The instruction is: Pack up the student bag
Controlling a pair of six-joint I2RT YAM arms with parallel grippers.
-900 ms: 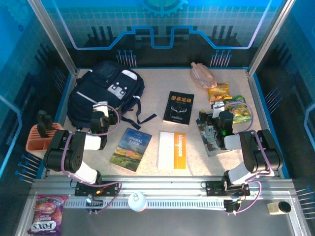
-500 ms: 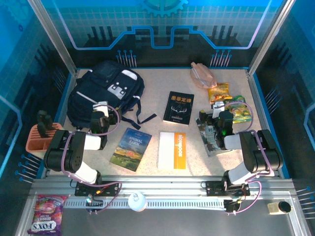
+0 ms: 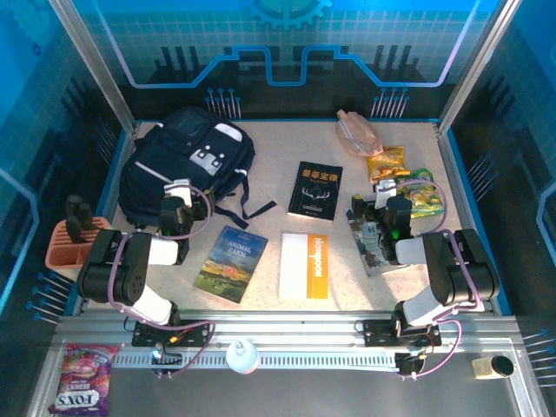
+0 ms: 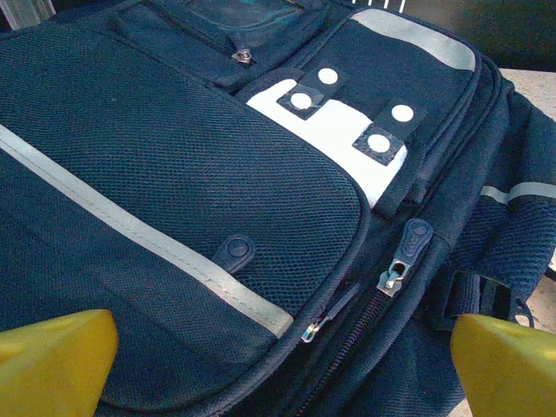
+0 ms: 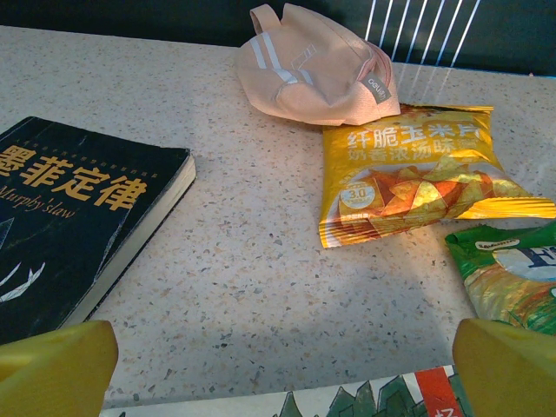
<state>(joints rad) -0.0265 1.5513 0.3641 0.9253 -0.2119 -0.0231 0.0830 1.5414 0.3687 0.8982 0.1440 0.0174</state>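
- Arms: both are folded low at the near edge of the worktop [image 3: 269,152], elbows drawn back towards their bases and forearms reaching away from the bases.
- Left claw [image 3: 177,201]: it sits at the near edge of the student bag [image 3: 184,161], pointing across the bag's front. In the left wrist view its yellow fingertips [image 4: 52,360] are spread wide at the two lower corners, with the mesh pocket, a grey stripe and two zip pulls in the gap between them. It grips nothing.
- Student bag: it lies flat at the far left of the worktop, front panel up, with a black strap trailing to the right.
- Right claw [image 3: 383,207]: it hangs above a colourful picture book [image 3: 372,248] on the right side and points towards the far edge. Its fingers are spread wide and hold nothing.
- Ahead of the right claw: a black book [image 5: 78,208] lies on the left, a pink pouch [image 5: 317,65] far ahead, a yellow snack bag [image 5: 417,174] just beside the pouch, and a green snack bag [image 5: 508,278] on the right.
- Middle of the worktop: an "Animal Farm" book [image 3: 231,262] and a white-and-orange book [image 3: 305,265] lie near each other, apart from both claws.
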